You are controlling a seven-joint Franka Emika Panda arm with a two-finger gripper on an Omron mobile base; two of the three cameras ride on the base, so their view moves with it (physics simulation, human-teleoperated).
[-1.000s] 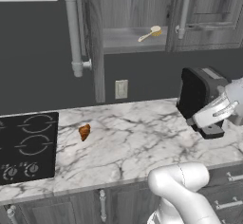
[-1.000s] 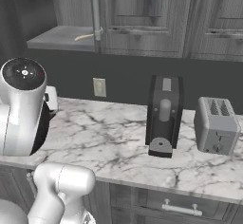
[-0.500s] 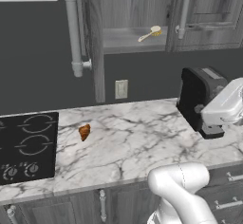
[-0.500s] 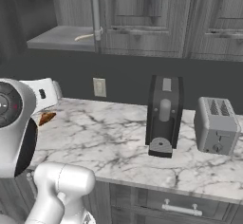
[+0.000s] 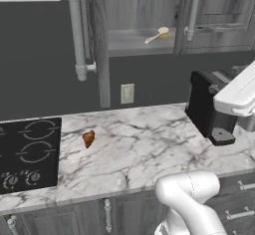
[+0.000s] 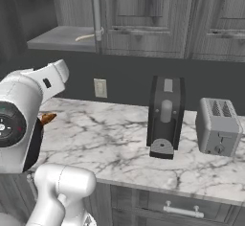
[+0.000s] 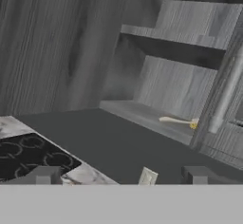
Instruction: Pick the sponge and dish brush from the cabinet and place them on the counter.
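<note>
Looking along my pincer (image 7: 118, 174), I see its two dark tips spread wide apart at the bottom of the hand view, and nothing is between them. Past the tips the cabinet (image 7: 190, 90) stands open, with its grey shelf inside. The dish brush (image 7: 178, 120) lies flat on that shelf, near the front edge, its yellowish head toward a long silver bar handle (image 7: 227, 92) of the door.

From the left base view the same brush lies on the shelf with its round bristle head up and to the right, between an open door edge with a bar handle (image 5: 76, 27) and a closed door with another handle (image 5: 193, 10). From the right base view I see the pale stick of the brush on the shelf just left of a silver handle. The sponge I cannot find on the shelf or on the counter (image 5: 144, 154).

The counter is white marble with grey veins. On it, at the left, is the black cooktop (image 5: 27, 154), and just beside the cooktop lies a small orange-brown pastry (image 5: 88, 138). A black coffee machine (image 6: 165, 115) stands against the dark wall, and a silver toaster (image 6: 217, 131) stands near it on its right. A pale wall socket (image 5: 127, 93) is on the wall above the counter. I can read no brand, label or writing on any of these things; the marks on the cooktop are too small.
</note>
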